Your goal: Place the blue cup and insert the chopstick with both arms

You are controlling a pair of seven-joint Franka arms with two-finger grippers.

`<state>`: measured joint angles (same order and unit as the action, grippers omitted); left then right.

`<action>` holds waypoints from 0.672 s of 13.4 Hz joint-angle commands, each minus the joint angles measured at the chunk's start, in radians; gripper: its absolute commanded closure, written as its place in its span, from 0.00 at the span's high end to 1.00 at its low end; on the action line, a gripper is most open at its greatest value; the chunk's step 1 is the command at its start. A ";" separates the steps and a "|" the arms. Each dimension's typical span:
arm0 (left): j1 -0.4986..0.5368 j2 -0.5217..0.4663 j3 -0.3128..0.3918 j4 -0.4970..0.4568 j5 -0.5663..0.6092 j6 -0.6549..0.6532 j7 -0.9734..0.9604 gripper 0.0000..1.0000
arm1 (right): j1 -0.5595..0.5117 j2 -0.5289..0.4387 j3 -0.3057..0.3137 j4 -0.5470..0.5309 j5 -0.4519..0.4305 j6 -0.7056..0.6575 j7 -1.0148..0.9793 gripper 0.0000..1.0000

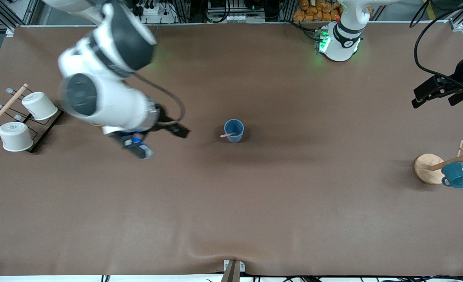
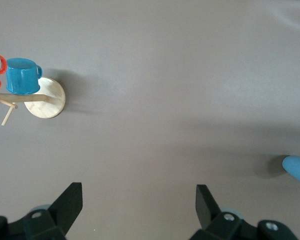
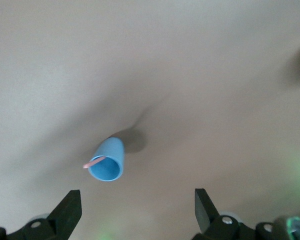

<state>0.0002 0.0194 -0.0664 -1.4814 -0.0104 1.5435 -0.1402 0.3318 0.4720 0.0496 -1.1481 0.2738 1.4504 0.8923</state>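
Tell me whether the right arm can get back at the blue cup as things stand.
Probably yes. The right gripper hangs open beside the blue cup, toward the right arm's end, with only bare table between. The chopstick pokes out toward it, though.

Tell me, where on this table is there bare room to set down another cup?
Widest bare stretch: the table between the blue cup, holding the chopstick, and the front camera's edge. It is crowded at both ends: white pots on a rack, and a mug tree. Both grippers hang open.
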 commanded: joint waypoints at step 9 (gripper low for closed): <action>-0.003 0.001 -0.001 -0.008 0.020 0.001 0.019 1.00 | -0.370 -0.065 0.013 -0.012 -0.285 -0.045 -0.974 1.00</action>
<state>-0.0013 0.0237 -0.0658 -1.4920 -0.0104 1.5446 -0.1389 0.0193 0.4356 0.0488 -1.1460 0.0110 1.4032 0.0585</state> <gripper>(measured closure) 0.000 0.000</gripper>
